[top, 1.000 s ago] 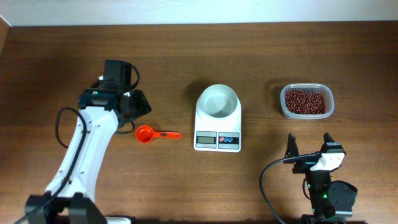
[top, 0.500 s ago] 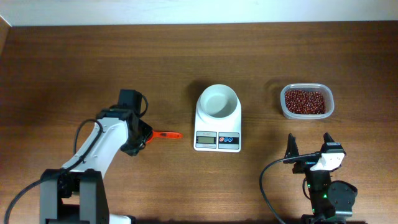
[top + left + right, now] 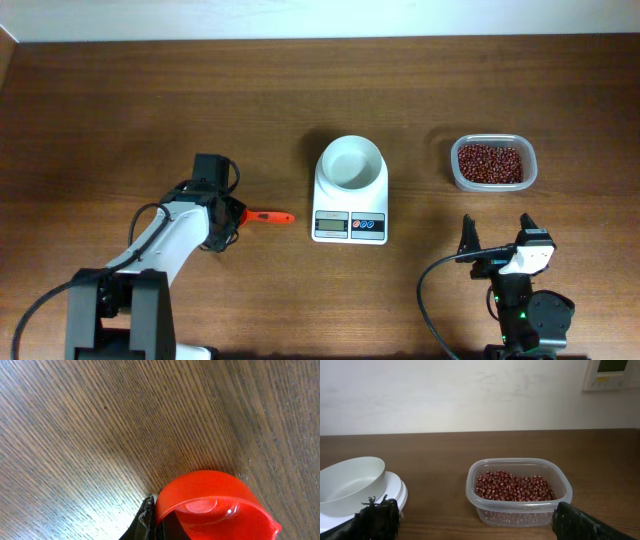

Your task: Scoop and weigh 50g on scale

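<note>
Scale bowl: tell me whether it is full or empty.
Empty. From overhead, the bowl on the scale shows only its bare white inside; the beans lie in the tub.

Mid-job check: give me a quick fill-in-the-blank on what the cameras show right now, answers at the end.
The left gripper is ___ on the cup end of the orange scoop. The white bowl on the scale is ___. The tub of red beans lies on the scale's ___ side, seen from overhead. The right gripper is ___.
Missing words: shut; empty; right; open.
</note>
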`<control>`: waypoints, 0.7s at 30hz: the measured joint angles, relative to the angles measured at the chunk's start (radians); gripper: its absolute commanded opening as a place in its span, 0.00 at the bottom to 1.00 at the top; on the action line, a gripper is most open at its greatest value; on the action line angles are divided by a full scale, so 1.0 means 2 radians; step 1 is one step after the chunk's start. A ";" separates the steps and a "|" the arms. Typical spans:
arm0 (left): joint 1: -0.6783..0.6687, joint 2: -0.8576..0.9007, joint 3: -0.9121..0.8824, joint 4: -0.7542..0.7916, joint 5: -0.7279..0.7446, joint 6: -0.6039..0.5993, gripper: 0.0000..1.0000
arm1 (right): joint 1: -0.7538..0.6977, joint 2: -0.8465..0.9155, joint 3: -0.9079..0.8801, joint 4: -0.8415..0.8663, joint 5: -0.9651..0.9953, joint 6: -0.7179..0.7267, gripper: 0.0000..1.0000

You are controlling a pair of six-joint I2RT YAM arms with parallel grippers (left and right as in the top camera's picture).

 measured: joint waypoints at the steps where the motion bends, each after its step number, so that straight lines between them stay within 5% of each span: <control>1: 0.001 0.000 0.000 0.000 0.000 0.001 0.00 | 0.000 0.000 0.000 0.000 0.000 0.000 0.99; 9: 0.065 -0.051 0.009 -0.014 0.046 0.119 0.00 | 0.000 0.000 0.000 0.000 0.000 0.000 0.99; 21: 0.072 -0.212 0.013 -0.031 0.087 0.160 0.00 | 0.000 0.000 0.000 0.000 0.000 0.000 0.99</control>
